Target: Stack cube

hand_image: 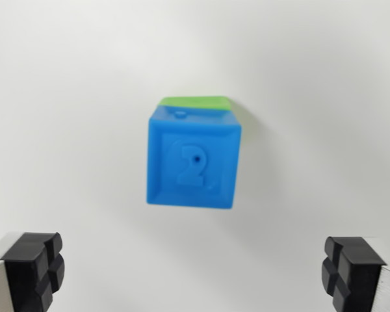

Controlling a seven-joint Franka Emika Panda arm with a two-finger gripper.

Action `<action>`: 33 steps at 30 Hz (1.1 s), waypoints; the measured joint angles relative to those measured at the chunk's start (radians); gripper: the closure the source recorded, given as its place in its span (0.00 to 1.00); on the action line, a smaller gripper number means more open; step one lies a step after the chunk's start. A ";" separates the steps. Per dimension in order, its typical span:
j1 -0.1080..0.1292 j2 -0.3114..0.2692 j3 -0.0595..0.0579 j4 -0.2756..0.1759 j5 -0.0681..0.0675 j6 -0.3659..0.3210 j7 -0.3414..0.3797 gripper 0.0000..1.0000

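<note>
The gripper stands with its jaws wide apart and nothing between them; one black, blocky rubber-like fingertip shows at the wrist view's lower left and the other at the lower right, each moulded with a cross-shaped groove that splits the pad into rounded lobes, each backed by a pale grey metal-looking finger body. Ahead of the gripper, roughly centred between the two fingers and well clear of both, sits the bright blue plastic cube with a raised numeral 2 on its face; the face turned to the camera has a recessed square panel inside a bevelled frame, and the numeral stands proud of that panel with a small round hole in it; another small hole marks the frame's upper edge; the plastic looks matte and slightly grainy. Beyond the blue cube, on the side away from the gripper, a strip of a light green plastic block shows, touching it; whether the blue one rests on top of it cannot be told for certain. Both lie on the plain white smooth bench, which carries a faint soft shadow by the cubes.
</note>
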 joint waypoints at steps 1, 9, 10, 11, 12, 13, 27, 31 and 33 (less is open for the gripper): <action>0.000 -0.006 0.000 0.003 0.000 -0.009 0.000 0.00; 0.000 -0.055 0.000 0.033 0.001 -0.087 0.000 0.00; 0.000 -0.058 0.000 0.035 0.001 -0.092 0.000 0.00; 0.000 -0.064 0.000 0.039 0.001 -0.102 0.000 0.00; 0.000 -0.070 0.000 0.044 0.001 -0.113 0.000 0.00; 0.000 -0.074 0.000 0.049 0.001 -0.122 0.000 0.00; 0.000 -0.124 0.001 0.121 0.001 -0.243 -0.001 0.00; 0.000 -0.131 0.001 0.141 0.001 -0.272 -0.001 0.00; 0.000 -0.136 0.001 0.152 0.001 -0.287 -0.001 0.00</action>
